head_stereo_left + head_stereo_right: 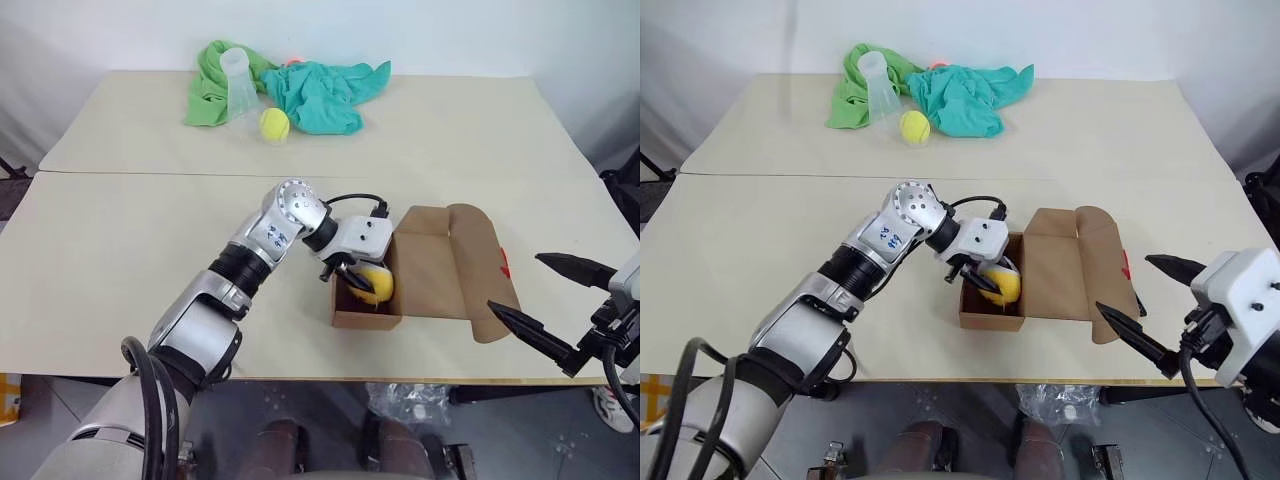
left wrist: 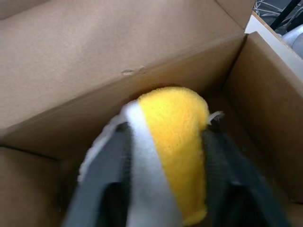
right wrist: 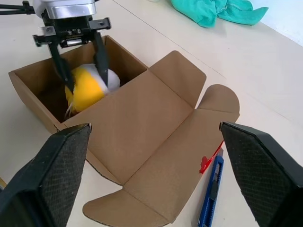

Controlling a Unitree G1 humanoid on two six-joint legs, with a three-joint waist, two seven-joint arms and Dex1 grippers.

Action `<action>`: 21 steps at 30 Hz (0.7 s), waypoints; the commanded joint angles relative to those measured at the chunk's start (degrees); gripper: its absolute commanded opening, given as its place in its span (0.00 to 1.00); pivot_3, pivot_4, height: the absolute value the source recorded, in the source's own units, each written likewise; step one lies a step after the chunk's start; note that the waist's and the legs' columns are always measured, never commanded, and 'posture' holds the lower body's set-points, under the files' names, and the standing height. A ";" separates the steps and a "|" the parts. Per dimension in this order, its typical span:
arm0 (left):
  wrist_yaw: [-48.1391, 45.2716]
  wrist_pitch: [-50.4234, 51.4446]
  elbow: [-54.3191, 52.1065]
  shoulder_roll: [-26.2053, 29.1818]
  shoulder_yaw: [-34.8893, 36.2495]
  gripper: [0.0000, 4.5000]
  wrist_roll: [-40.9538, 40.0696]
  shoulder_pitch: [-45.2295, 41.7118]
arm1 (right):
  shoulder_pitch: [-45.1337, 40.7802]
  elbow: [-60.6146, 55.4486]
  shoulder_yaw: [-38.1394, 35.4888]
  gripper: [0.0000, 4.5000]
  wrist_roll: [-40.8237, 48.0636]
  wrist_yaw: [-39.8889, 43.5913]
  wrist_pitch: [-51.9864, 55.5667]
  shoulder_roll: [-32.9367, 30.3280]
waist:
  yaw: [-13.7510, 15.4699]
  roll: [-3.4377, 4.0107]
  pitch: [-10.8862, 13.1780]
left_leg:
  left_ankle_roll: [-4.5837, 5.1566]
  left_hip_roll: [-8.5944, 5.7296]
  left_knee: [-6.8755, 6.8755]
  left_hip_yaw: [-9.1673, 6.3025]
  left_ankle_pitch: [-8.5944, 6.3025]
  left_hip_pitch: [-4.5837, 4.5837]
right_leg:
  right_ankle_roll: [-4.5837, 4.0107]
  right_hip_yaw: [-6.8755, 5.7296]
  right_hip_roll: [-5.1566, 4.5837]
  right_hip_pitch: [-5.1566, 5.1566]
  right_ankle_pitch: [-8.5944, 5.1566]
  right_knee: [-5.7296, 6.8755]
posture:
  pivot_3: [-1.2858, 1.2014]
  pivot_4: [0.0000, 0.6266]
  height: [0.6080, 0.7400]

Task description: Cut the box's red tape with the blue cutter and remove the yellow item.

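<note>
The brown box (image 3: 142, 123) lies open on the table, its flaps folded out toward my right. Inside it sits the yellow item (image 2: 175, 142), a soft yellow toy with a white end. My left gripper (image 1: 357, 280) reaches down into the box and is shut on the toy, one black finger on each side. The red tape (image 3: 207, 161) shows as a torn strip at the edge of the far flap. Beside that flap the blue cutter (image 3: 211, 194) lies flat on the table. My right gripper (image 1: 515, 282) hovers open just right of the flaps, holding nothing.
At the back of the table lie a green cloth (image 1: 208, 92), a teal cloth (image 1: 325, 95), a tennis ball (image 1: 275, 124) and an upturned clear plastic cup (image 1: 238, 82). The table's front edge (image 1: 400, 378) runs just in front of the box and under my right gripper.
</note>
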 commanded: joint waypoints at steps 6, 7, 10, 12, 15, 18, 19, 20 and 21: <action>-2.28 5.09 -0.69 -0.86 6.64 0.00 -5.57 -4.22 | 0.55 1.95 -3.91 1.00 -2.39 2.46 -3.35 1.13 | 0.01 0.00 0.00 | 0.01 -0.01 0.01 0.00 0.00 -0.01 | 0.01 -0.01 0.00 0.00 0.00 0.00 | 0.52 0.24 1.00; -2.43 6.16 -0.80 -0.77 7.37 0.00 -6.22 -4.64 | 0.76 2.35 -4.11 1.00 -2.77 3.32 -4.25 1.55 | 0.01 0.00 0.00 | 0.01 -0.02 0.01 0.00 0.00 -0.01 | 0.01 0.00 0.00 0.00 0.00 0.00 | 0.52 0.24 1.00; -1.97 9.12 -1.07 -0.63 9.81 0.00 -8.16 -5.86 | 0.84 3.66 -4.39 1.00 -3.84 5.17 -6.26 1.89 | -0.12 0.00 0.00 | 0.02 -0.03 0.01 0.01 -0.01 -0.01 | 0.01 0.00 0.01 0.00 0.00 0.00 | 0.52 0.24 1.00; -1.38 10.40 -1.26 -0.57 10.89 0.00 -8.90 -6.38 | 0.73 4.49 -4.40 1.00 -4.30 5.96 -6.88 1.60 | -0.16 0.00 0.00 | 0.03 -0.03 0.01 0.04 0.00 0.00 | 0.02 0.01 0.01 0.00 0.01 0.01 | 0.52 0.24 1.00; 0.96 13.86 -2.25 -0.34 13.98 0.00 -11.02 -7.31 | -0.46 5.79 -4.08 1.00 -4.39 6.77 -7.25 0.36 | -0.17 0.00 0.00 | 0.03 -0.02 0.03 0.04 0.00 0.01 | 0.02 0.01 0.01 0.01 0.01 0.03 | 0.52 0.24 1.00; 5.42 18.67 -3.29 0.22 18.03 0.00 -13.16 -8.65 | -1.69 7.37 -3.61 1.00 -4.75 8.01 -7.41 -0.96 | -0.21 0.00 0.00 | 0.03 -0.02 0.04 0.04 0.00 0.00 | 0.03 0.03 0.01 0.00 0.02 0.04 | 0.52 0.24 1.00; 6.92 20.34 -3.69 0.73 19.15 0.00 -13.55 -9.01 | -2.09 7.90 -3.55 1.00 -4.81 8.49 -7.45 -1.32 | -0.18 0.00 0.00 | 0.03 -0.02 0.04 0.03 0.00 0.00 | 0.04 0.02 0.01 0.00 0.02 0.04 | 0.52 0.24 1.00; 8.52 21.38 -4.08 1.45 20.36 0.00 -13.83 -9.26 | -2.57 8.39 -3.41 1.00 -4.82 8.97 -7.55 -1.71 | -0.20 0.00 0.00 | 0.03 -0.02 0.04 0.02 0.00 0.00 | 0.04 0.02 0.01 0.00 0.02 0.04 | 0.52 0.24 1.00; 9.61 22.13 -4.47 1.91 21.05 0.00 -14.05 -9.38 | -2.89 8.77 -3.37 1.00 -4.84 9.39 -7.61 -1.96 | -0.25 0.00 0.00 | 0.03 -0.03 0.04 0.03 0.00 0.01 | 0.04 0.03 0.01 0.01 0.02 0.04 | 0.52 0.24 1.00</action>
